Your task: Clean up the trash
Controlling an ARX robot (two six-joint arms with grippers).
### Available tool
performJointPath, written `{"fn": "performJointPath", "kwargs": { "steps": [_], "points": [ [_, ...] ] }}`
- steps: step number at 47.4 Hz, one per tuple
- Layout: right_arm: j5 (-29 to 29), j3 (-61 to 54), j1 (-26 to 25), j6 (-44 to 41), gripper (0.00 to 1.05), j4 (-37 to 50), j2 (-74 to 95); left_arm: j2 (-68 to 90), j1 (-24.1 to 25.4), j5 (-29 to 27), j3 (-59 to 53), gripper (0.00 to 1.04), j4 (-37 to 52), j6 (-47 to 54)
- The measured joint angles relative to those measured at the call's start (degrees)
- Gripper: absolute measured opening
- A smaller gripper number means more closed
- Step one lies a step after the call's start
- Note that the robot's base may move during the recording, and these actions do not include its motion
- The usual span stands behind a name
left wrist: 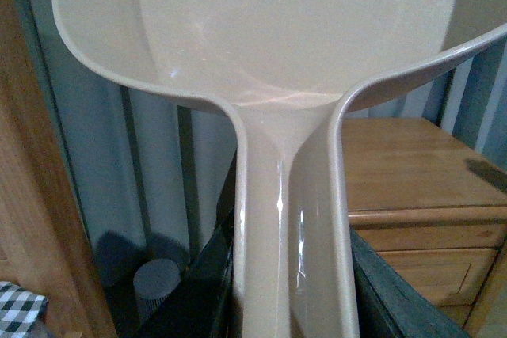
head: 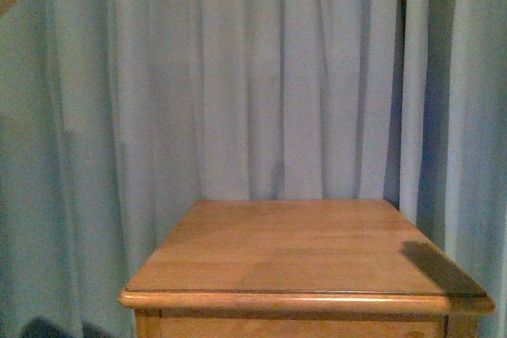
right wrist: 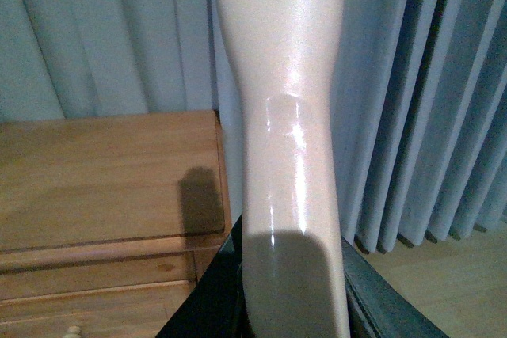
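In the left wrist view my left gripper [left wrist: 291, 306] is shut on the handle of the beige dustpan [left wrist: 293, 45], whose wide scoop fills the upper part of the view and holds nothing visible. In the right wrist view my right gripper [right wrist: 291, 306] is shut on the beige brush handle [right wrist: 289, 148], which rises out of the frame; its bristles are out of view. The trash, a small wad of white paper, is not in view in any frame. Neither arm shows in the front view.
A wooden nightstand [head: 305, 255] stands ahead against pale blue curtains [head: 261, 77]; its top is bare in the front view. It also shows in the left wrist view [left wrist: 420, 195] and right wrist view [right wrist: 103, 187]. A grey ribbed bin [left wrist: 157, 286] and checked fabric [left wrist: 17, 310] lie below.
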Motion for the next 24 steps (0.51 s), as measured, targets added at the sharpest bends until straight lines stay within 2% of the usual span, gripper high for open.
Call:
{"fn": "performJointPath", "kwargs": {
  "steps": [24],
  "points": [
    [0.28, -0.11, -0.2, -0.02, 0.19, 0.07, -0.44, -0.04, 0.02, -0.04, -0.13, 0.28, 0.11, -0.02]
  ]
}}
